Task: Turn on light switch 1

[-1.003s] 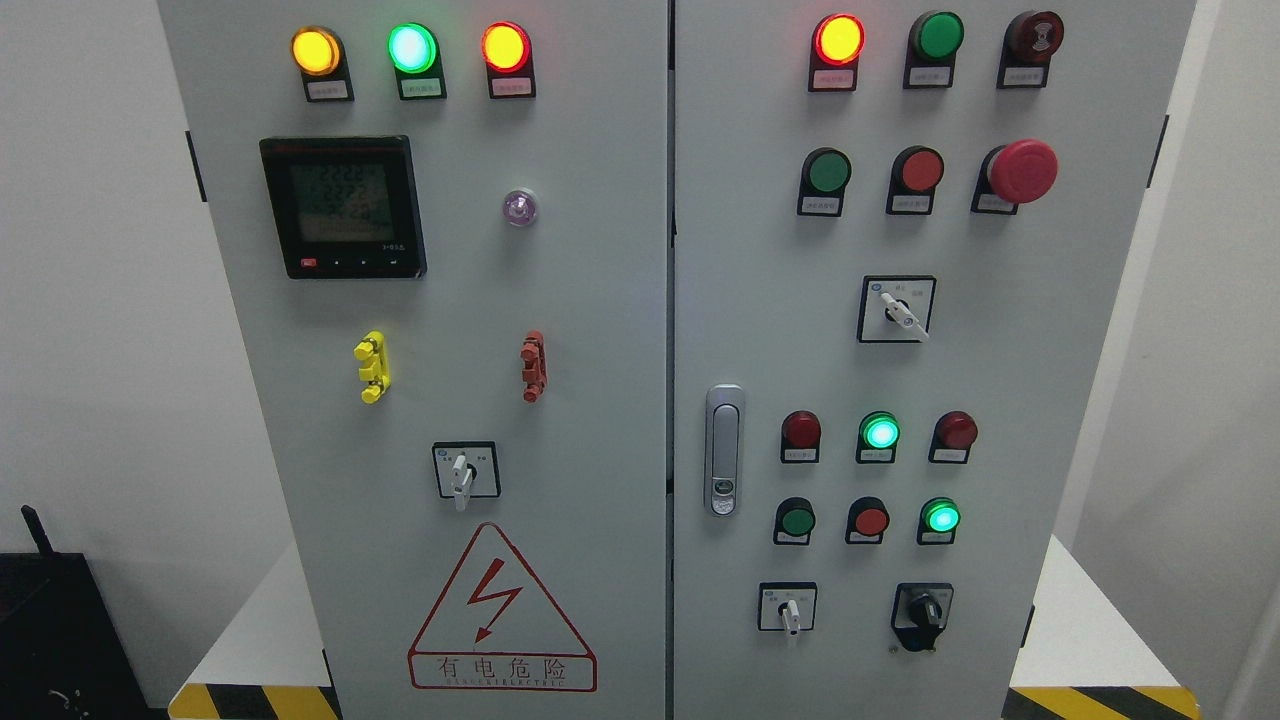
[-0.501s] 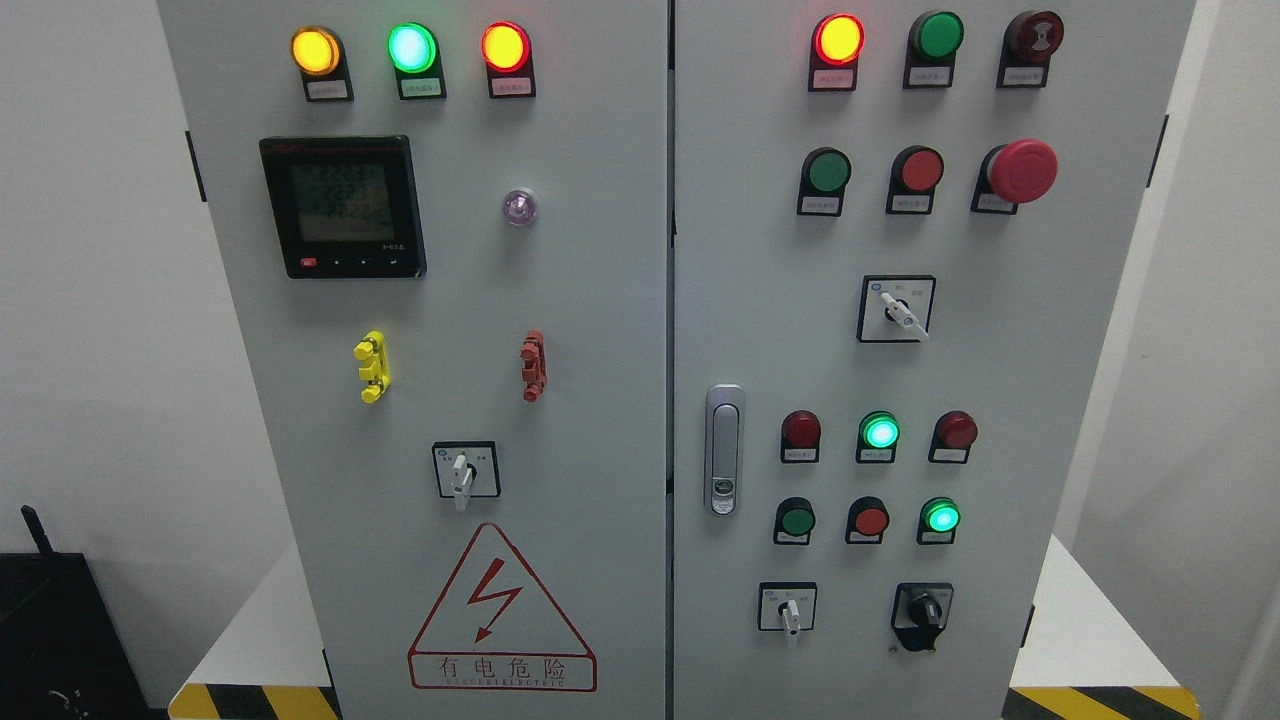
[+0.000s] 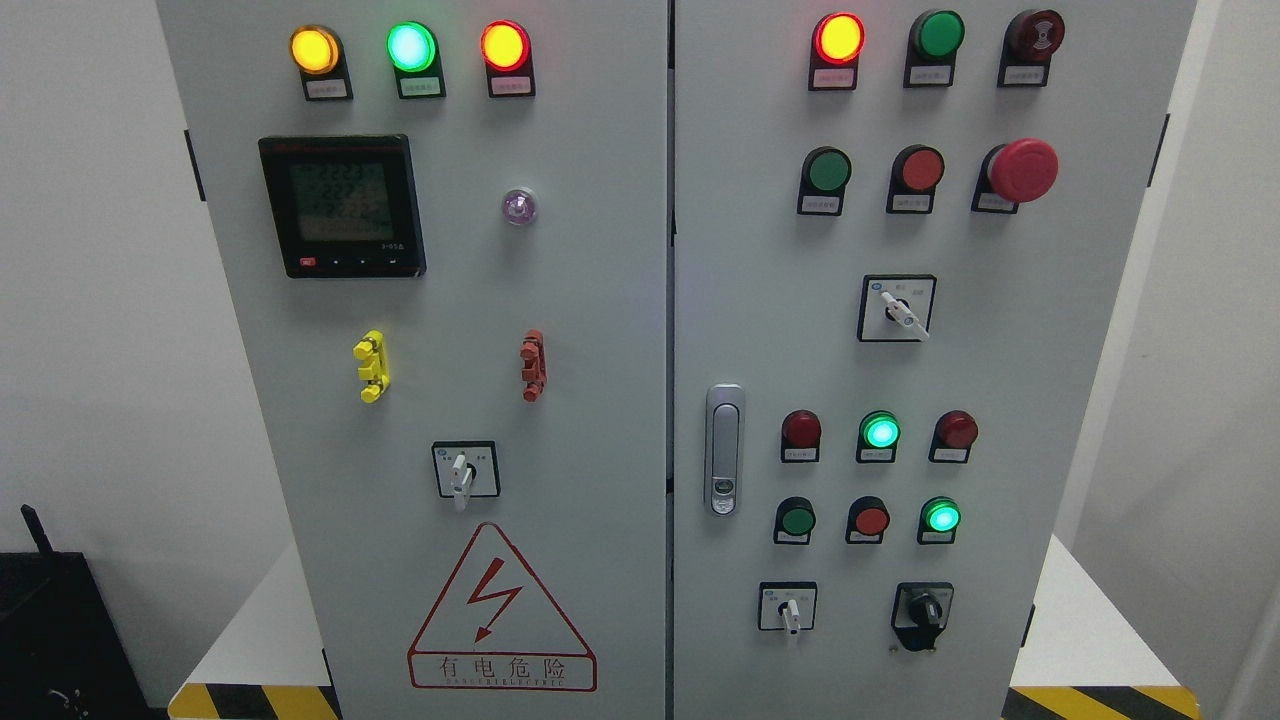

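Well, neither my left hand nor my right hand shows in the head view, so I cannot tell how far my fingers are open or whether they hold anything, and I cannot place things against them.

Far left, a black box [image 3: 50, 630] sits low by the wall. On the left door [image 3: 600, 300], a yellow lamp [image 3: 314, 50], a green lamp [image 3: 411, 46] and a red lamp [image 3: 504, 45] glow along the top. Below them is a meter [image 3: 342, 206] with a lit screen, and a small clear lamp [image 3: 519, 206] to its right. Lower down come a yellow clip [image 3: 371, 366], a red clip [image 3: 533, 366], then a white selector [image 3: 461, 475] pointing down, just above a warning sign [image 3: 500, 615].

On the right door [image 3: 1000, 380], a silver handle [image 3: 724, 450] stands beside the seam. The top row has a lit red light [image 3: 838, 38], an unlit green one [image 3: 937, 34] and a dark buzzer [image 3: 1034, 35]. Under these are a green button [image 3: 828, 171], a red button [image 3: 920, 169] and a red stop button [image 3: 1022, 170]. An upper selector [image 3: 898, 310] points down to the right. Below it, a lit green indicator [image 3: 879, 431] sits between two dark red ones. In the next row a lit green button [image 3: 941, 517] is rightmost. At the bottom are a lower selector [image 3: 790, 612] and a black knob [image 3: 923, 610].

The labels are too small to read, so I cannot tell which control is switch 1.
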`<state>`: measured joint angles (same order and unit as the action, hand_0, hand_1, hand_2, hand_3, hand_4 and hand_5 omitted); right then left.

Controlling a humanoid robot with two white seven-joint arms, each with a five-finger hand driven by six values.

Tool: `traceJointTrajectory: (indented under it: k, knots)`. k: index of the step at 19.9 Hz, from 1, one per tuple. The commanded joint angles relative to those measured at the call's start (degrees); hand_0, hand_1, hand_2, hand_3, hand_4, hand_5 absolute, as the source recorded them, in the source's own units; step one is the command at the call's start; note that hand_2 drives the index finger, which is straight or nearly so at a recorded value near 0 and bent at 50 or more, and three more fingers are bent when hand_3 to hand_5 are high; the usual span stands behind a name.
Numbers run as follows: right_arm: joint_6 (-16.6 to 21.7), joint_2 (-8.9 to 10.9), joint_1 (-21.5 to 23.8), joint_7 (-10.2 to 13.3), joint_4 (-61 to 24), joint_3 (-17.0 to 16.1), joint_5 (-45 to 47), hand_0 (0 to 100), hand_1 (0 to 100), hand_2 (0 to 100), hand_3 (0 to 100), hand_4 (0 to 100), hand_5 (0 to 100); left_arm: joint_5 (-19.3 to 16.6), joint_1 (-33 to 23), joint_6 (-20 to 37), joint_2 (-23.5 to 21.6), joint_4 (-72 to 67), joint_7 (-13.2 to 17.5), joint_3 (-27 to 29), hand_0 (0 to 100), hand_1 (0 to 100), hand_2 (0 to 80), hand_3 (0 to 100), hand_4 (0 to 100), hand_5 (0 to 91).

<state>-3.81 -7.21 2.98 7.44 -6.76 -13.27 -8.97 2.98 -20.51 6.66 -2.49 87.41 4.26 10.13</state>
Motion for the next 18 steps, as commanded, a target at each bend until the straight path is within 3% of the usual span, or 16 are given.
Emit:
traceJointTrajectory:
  k: [1, 4, 9, 13, 18]
  knots:
    - [0.0, 0.00, 0.0, 0.0, 0.0, 0.0, 0.0, 31, 0, 0, 0, 0, 0, 1.9, 3.8, -0.2, -0.1, 22.6, -3.7, 0.7, 21, 42, 30.7, 72, 87, 77.0]
    - [0.0, 0.00, 0.0, 0.0, 0.0, 0.0, 0.0, 31, 0, 0, 0, 0, 0, 1.9, 5.9, -0.8, -0.1, 24.4, -5.2, 0.2, 12, 50, 38.2, 83, 91, 81.5]
    - [0.0, 0.00, 0.0, 0.0, 0.0, 0.0, 0.0, 31, 0, 0, 0, 0, 0, 1.9, 9.6, -1.4, -0.1, 25.1, -7.8, -3.2, 5, 56, 43.5, 95, 93, 83.6]
    - [0.0, 0.00, 0.0, 0.0, 0.0, 0.0, 0.0, 31, 0, 0, 0, 0, 0, 1.6, 10.7, -2.0, -0.1, 26.7, -10.6, -5.8, 3, 57, 43.5, 94, 92, 85.8]
    - [0.0, 0.00, 0.0, 0.0, 0.0, 0.0, 0.0, 31, 0, 0, 0, 0, 0, 1.3, 14.6, -9.3, 0.2, 28.7, -14.1, -7.8, 1, 65, 44.0, 93, 92, 85.9]
